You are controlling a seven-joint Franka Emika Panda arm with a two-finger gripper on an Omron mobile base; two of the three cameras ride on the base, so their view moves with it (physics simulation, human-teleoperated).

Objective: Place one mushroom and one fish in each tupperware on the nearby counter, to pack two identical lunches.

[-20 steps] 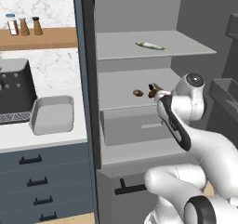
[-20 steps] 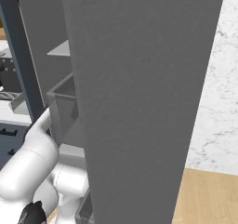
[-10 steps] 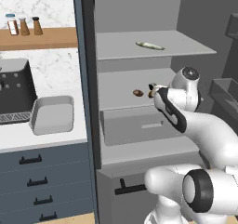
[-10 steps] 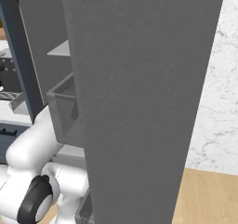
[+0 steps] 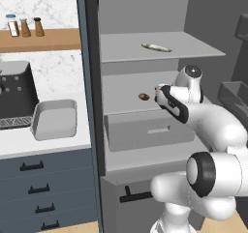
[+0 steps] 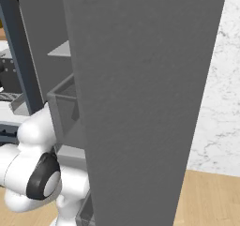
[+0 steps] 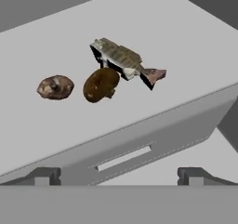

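Hand point(image 7: 119, 174) spread wide before 2 lumpy brown mushrooms point(image 7: 101, 84) and 1 scaly fish point(image 7: 122, 60) on smooth grey shelf point(image 7: 195, 42).

No text, label, brand, number or sign can be read on anything here.

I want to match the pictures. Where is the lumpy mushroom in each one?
Left base view: mushroom on the middle shelf, picture centre.
Right base view: the fridge door covers the shelves.
Hand view: far left, beside a darker mushroom.
Shared landmark: the drawer under that shelf.
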